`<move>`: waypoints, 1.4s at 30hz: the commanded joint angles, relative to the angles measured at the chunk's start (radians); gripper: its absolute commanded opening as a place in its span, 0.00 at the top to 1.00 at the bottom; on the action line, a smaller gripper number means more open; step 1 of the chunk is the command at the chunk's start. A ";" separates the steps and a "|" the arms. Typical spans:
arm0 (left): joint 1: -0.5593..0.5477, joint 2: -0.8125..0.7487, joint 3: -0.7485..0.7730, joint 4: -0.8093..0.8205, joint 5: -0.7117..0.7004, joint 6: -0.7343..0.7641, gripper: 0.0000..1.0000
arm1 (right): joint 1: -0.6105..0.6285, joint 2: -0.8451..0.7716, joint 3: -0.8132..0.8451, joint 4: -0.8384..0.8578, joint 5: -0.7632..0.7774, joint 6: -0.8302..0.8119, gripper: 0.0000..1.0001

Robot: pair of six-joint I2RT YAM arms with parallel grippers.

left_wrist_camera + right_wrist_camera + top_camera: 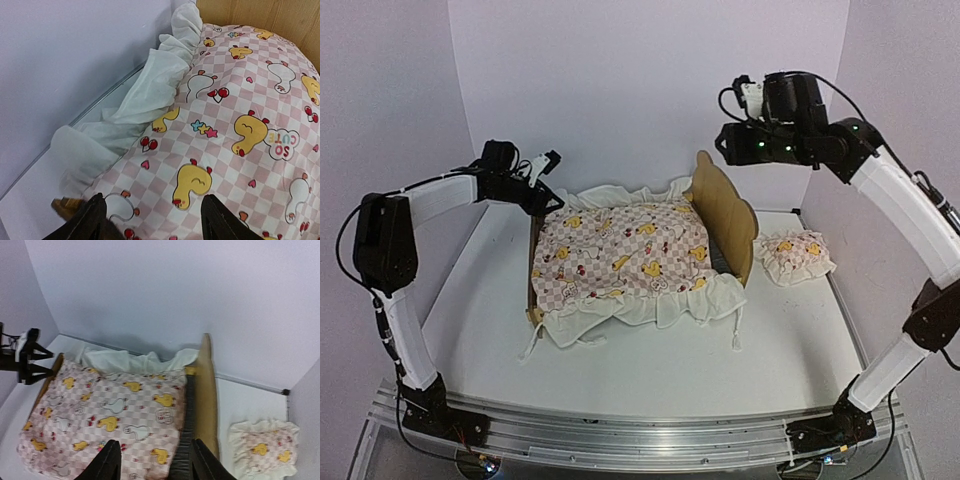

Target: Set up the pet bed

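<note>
Hovering left pincer (154,198) low over quilt (620,250); right pincer (155,442) raised, both agape

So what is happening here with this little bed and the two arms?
Two robot arms are making up a small wooden bed. A duck quilt already covers it, ruffle hanging over the edges. The left arm has its jaws open over the quilt's far foot corner, gripping nothing. The right arm hangs high above the headboard, jaws open and empty. The matching pillow lies on the table beside the headboard, outside the bed.
</note>
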 commanded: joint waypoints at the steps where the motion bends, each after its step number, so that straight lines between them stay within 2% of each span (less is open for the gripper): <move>1: -0.028 0.143 0.160 -0.020 -0.078 0.028 0.35 | 0.035 0.203 -0.051 -0.054 -0.011 0.059 0.59; 4: -0.027 0.208 0.233 -0.073 -0.129 0.047 0.39 | 0.036 0.255 -0.102 -0.056 0.081 0.088 0.54; 6: -0.028 0.216 0.216 -0.079 -0.110 0.064 0.40 | 0.035 0.288 -0.122 -0.057 0.100 0.097 0.49; 9: -0.039 0.222 0.172 -0.063 -0.084 0.097 0.38 | 0.023 0.350 -0.122 -0.060 0.057 0.110 0.45; 13: -0.042 0.263 0.162 -0.063 -0.115 0.115 0.38 | -0.017 0.430 -0.119 -0.084 -0.017 0.164 0.44; 14: -0.042 0.270 0.160 -0.063 -0.125 0.121 0.39 | -0.029 0.442 -0.130 -0.088 -0.030 0.181 0.44; 16: -0.042 0.272 0.148 -0.056 -0.137 0.134 0.49 | -0.045 0.459 -0.149 -0.090 -0.047 0.205 0.47; 18: -0.042 0.264 0.136 -0.055 -0.129 0.142 0.65 | -0.057 0.472 -0.162 -0.091 -0.058 0.206 0.55; 21: -0.040 0.244 0.122 -0.053 -0.122 0.157 0.93 | -0.071 0.491 -0.172 -0.094 -0.060 0.199 0.78; 22: -0.037 0.238 0.118 -0.051 -0.130 0.164 0.97 | -0.076 0.491 -0.173 -0.095 -0.059 0.196 0.83; 24: -0.024 0.230 0.118 -0.041 -0.149 0.185 1.00 | -0.080 0.485 -0.177 -0.101 -0.043 0.182 0.93; 26: 0.006 0.226 0.142 -0.030 -0.167 0.194 1.00 | -0.083 0.467 -0.173 -0.124 0.026 0.163 1.00; 31: 0.060 0.225 0.198 -0.008 -0.190 0.208 1.00 | -0.088 0.378 -0.165 -0.174 0.232 0.121 1.00; 38: 0.055 0.207 0.172 0.032 -0.133 0.215 1.00 | -0.089 0.335 -0.203 -0.180 0.263 0.095 1.00; 40: 0.051 0.203 0.168 -0.003 -0.084 0.235 0.93 | -0.092 0.357 -0.211 -0.182 0.152 0.064 0.98; 42: 0.044 0.185 0.150 -0.050 -0.033 0.270 0.74 | -0.093 0.394 -0.176 -0.222 0.008 0.036 0.79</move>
